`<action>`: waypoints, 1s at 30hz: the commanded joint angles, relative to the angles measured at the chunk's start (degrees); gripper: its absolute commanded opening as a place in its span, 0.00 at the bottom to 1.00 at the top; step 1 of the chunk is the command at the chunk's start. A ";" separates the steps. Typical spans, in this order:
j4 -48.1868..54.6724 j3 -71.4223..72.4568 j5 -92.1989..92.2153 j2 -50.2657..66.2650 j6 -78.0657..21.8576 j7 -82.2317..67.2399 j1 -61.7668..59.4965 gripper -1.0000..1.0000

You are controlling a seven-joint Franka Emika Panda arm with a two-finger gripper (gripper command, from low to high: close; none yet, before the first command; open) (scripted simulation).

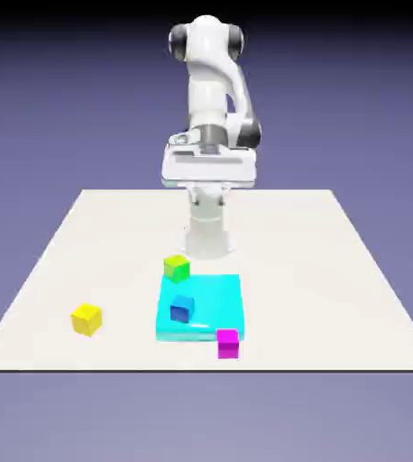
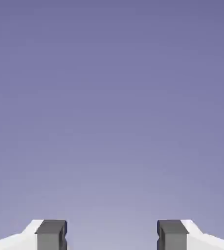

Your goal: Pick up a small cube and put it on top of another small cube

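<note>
Yellow cube (image 1: 87, 320) sat at lower left of exterior view, well below and left of gripper (image 1: 207, 200) at upper centre. Your gripper's fingertips stood parted, nothing between.

claw (image 2: 112, 235): open | between fingertips: nothing | backdrop (image 2: 112, 107): blue-violet

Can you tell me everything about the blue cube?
The blue cube is small and plain, with a brighter blue top and darker sides. It looks smooth and hard, but I can't tell what it's made of. It sits on the flat cyan block, towards the exterior view's left, turned a little askew. Nothing is on top of it, and the pincer isn't touching it.
</note>
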 commanded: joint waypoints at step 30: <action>15.70 -29.36 -53.22 58.25 33.29 38.16 -20.51 0.50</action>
